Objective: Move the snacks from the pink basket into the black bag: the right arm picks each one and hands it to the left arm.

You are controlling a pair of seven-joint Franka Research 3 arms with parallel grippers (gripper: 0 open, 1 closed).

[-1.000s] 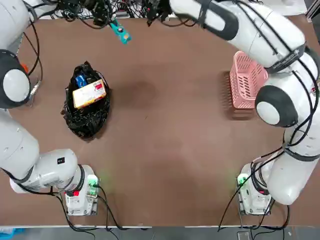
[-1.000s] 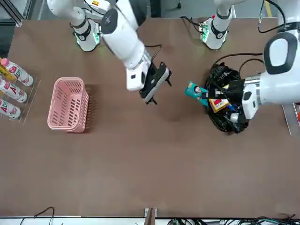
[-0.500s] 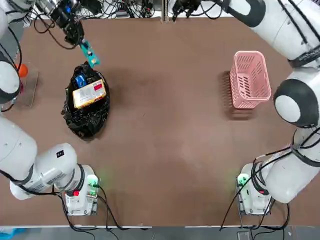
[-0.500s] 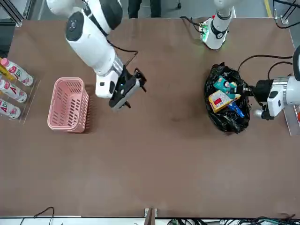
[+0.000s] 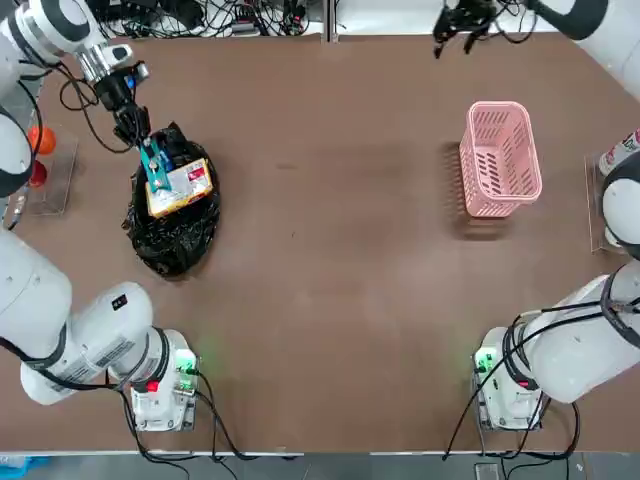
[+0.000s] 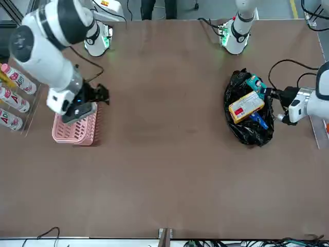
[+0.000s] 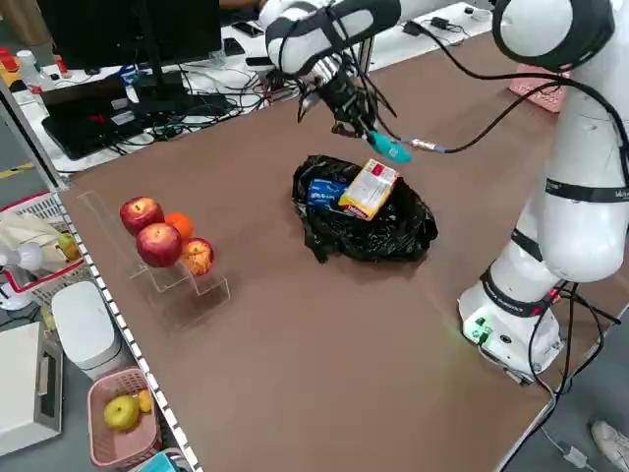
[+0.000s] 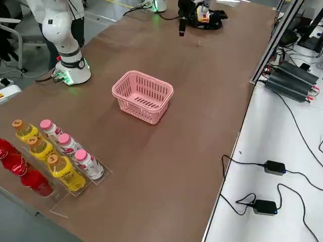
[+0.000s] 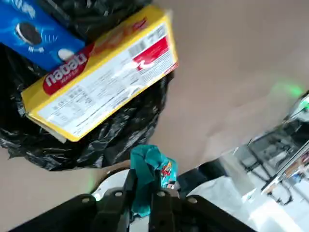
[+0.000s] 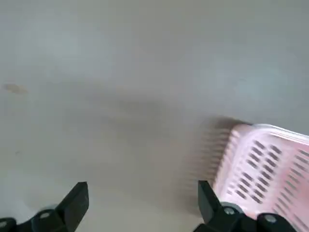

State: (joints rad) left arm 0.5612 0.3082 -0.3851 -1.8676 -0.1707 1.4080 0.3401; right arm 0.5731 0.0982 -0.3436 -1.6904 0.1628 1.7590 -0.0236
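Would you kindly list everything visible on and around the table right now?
Black bag: one, glossy black, table's left side.
Yellow box: one, yellow with red marks, on the bag.
Blue packet: one, blue, in the bag beside the box.
Teal snack: one, teal, held over the bag.
Pink basket: one, pink, table's right side, empty.
Bottles: several, red, yellow and white, in a rack near the basket.
Fruit: four, red and orange, on a clear stand near the bag.
Left pincer: shut on the teal snack.
Right pincer: open, high above the table near the basket.

The yellow box (image 9: 99, 84) reads "nabati", tilted.
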